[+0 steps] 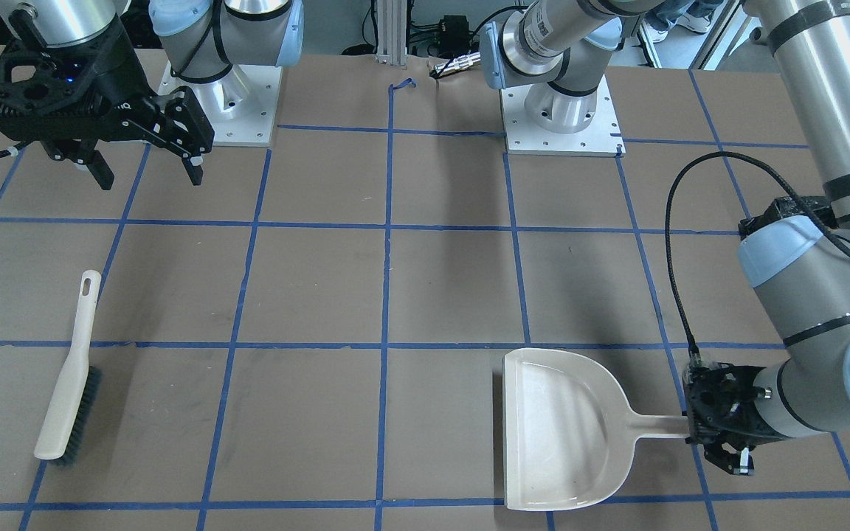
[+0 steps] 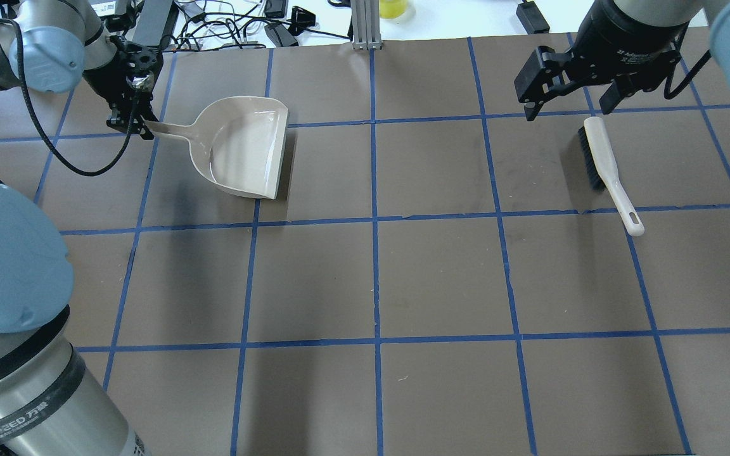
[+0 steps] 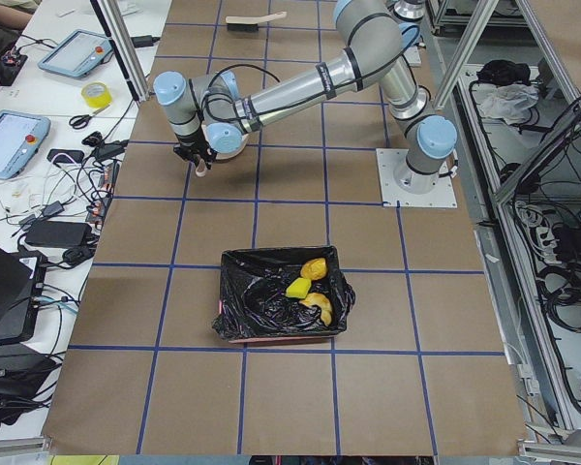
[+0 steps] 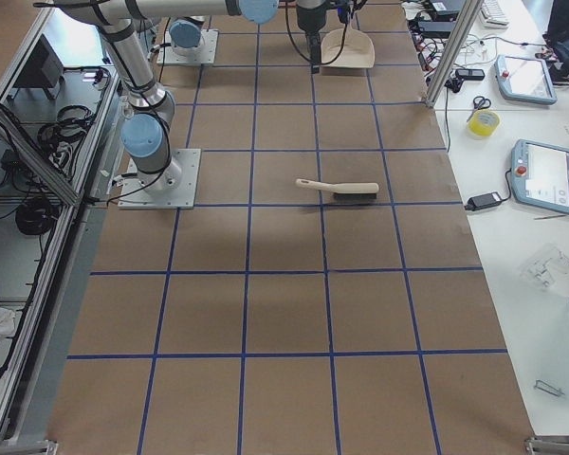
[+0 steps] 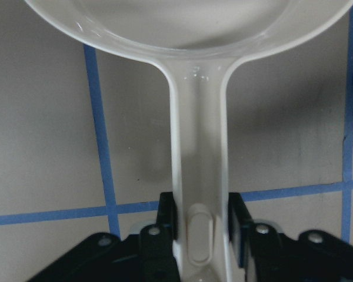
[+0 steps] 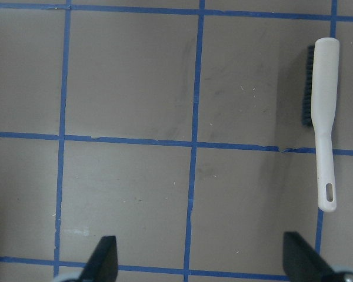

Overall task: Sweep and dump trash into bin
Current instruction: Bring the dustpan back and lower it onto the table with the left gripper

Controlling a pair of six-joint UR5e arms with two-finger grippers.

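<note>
- Exterior left view: the trash [image 3: 298, 288] lies inside the bin [image 3: 271, 338], three small pieces clustered toward its right side. An orange-gold lump sits farthest from that camera, a bright yellow piece in the middle, and a golden curved piece nearest.
- The bin is a rectangular box lined with crinkled, glossy black plastic that spills over its rim. A thin strip of pink wall shows along its near edge.
- It stands on the table [image 2: 441, 278] toward the near end in that view, out beyond the base of the robot's left arm and well apart from the dustpan [image 2: 244, 145].
- The left gripper [image 5: 201, 226] pinches the end of the dustpan's handle, one finger pressed against each side, as the left wrist view shows.
- The beige dustpan sits at the far left of the table in the overhead view, its mouth turned to the right.
- The right gripper [image 1: 150, 173] hangs above the table with its fingers spread wide apart.
- A brush [image 2: 606, 164], pale handle and dark bristles, lies on the table at the far right in the overhead view, not touching the right gripper.
</note>
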